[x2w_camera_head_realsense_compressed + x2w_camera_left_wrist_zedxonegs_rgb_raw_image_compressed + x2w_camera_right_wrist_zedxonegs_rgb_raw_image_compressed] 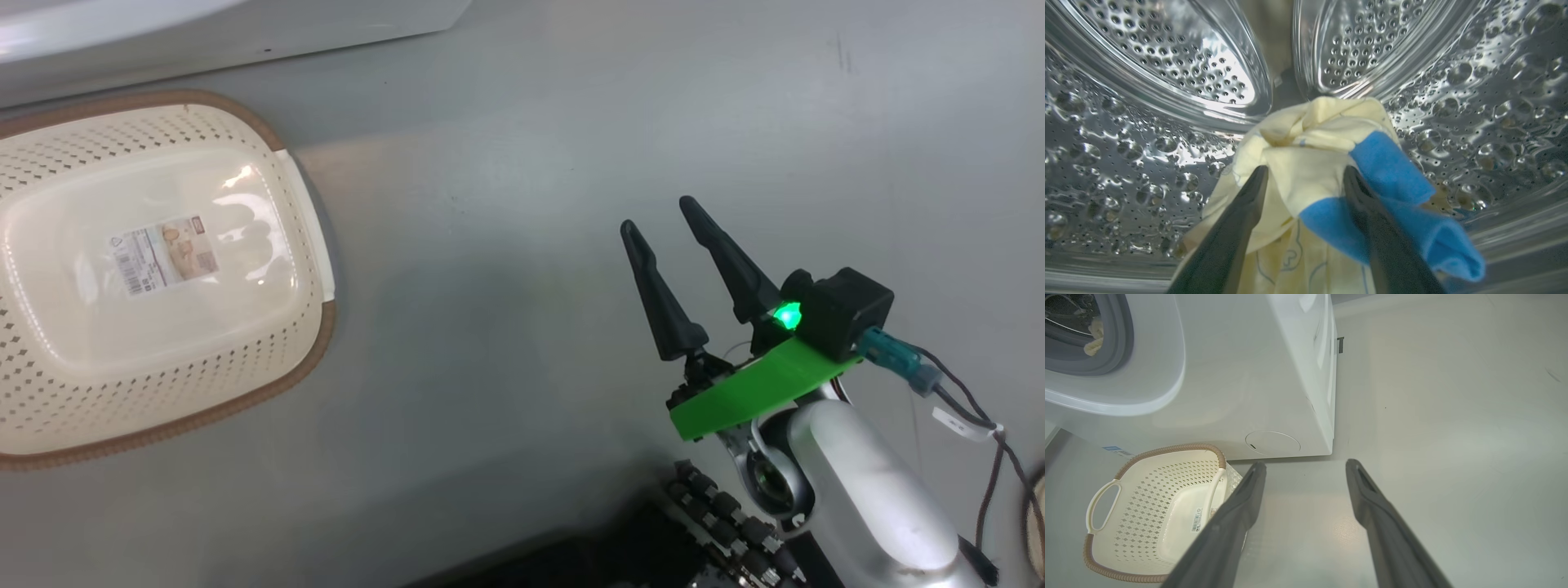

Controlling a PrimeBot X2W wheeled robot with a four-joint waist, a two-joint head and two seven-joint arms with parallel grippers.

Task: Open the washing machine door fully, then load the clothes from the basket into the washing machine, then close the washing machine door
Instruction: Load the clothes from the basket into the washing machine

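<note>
Inside the washing machine, the left gripper stood spread astride the clothes, their near end cut off, lengthwise toward the drum's back; right gripper gaped.

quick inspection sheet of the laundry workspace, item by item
surface: grey floor, smooth, a few faint dark scuffs
job's things: basket holds no clothes, label sticker showing; clothes, pale yellow with a blue piece, bunched in the steel drum
clutter: nothing seen
grippers: left gripper inside the drum, open, fingers either side of the clothes; right gripper open above the floor, holding nothing
cables: dark cables hang loose beside the right forearm
surroundings: white washing machine, grey gasket around its opening
</note>
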